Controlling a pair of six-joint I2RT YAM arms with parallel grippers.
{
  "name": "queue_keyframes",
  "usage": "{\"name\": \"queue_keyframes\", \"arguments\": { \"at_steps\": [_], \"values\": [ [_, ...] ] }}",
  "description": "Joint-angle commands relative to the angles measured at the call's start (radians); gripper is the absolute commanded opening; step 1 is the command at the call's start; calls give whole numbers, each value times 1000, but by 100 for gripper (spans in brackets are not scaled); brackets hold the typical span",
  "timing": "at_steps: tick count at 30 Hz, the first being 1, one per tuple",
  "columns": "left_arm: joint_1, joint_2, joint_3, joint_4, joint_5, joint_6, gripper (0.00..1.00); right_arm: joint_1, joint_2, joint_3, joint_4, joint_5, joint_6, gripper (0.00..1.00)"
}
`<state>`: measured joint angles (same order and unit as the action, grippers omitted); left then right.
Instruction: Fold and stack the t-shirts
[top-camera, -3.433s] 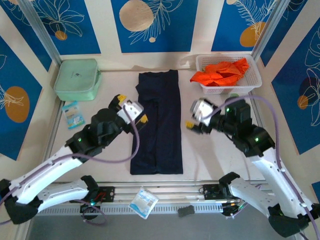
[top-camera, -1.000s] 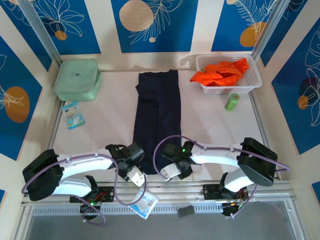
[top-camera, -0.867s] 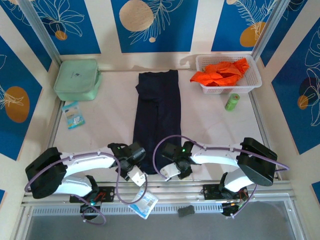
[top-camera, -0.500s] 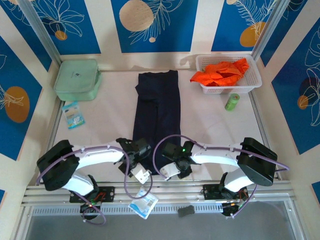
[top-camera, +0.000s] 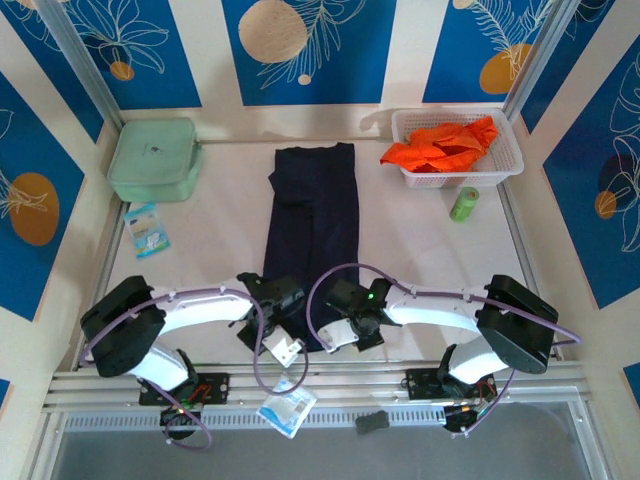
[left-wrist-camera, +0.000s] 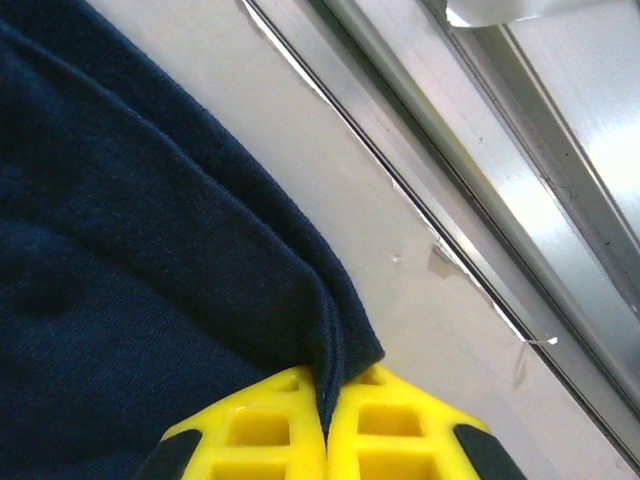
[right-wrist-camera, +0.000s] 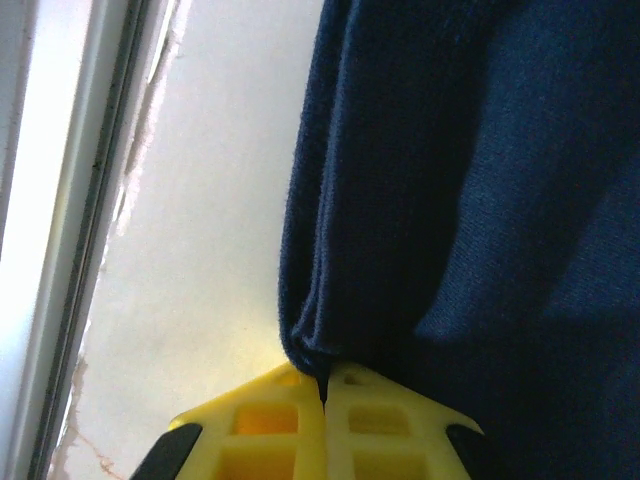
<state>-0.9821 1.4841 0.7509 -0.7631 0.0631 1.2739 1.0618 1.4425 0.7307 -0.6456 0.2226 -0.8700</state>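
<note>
On the bench (top-camera: 210, 250), left end effector (left-wrist-camera: 327, 400) and right end effector (right-wrist-camera: 323, 385) pinch the half-folded navy t-shirt (top-camera: 312, 230) at its near hem; orange t-shirt (top-camera: 440, 145) beyond it lies unfolded.

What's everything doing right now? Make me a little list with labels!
left gripper: shut on the near left corner of the navy t-shirt
right gripper: shut on its near right corner
navy t-shirt: long narrow strip, flat on the table
orange t-shirt: crumpled in the white basket
green case: far left corner, apart
</note>
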Motion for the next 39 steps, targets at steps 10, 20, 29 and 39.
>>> {"name": "queue_keyframes", "arguments": {
  "at_steps": [10,20,29,39],
  "values": [
    [-96,-293,-129,183,-253,-106,0,132,-228,-29,-196,40,141,0],
    [-306,-547,-121,-19,-412,-333,0,336,-402,39,-414,78,361,0],
    [-237,-614,-87,94,-488,-269,0,135,-475,107,-317,131,148,0],
    [71,-482,59,279,-287,-75,0,-254,-355,254,-154,59,-123,0]
  ]
}}
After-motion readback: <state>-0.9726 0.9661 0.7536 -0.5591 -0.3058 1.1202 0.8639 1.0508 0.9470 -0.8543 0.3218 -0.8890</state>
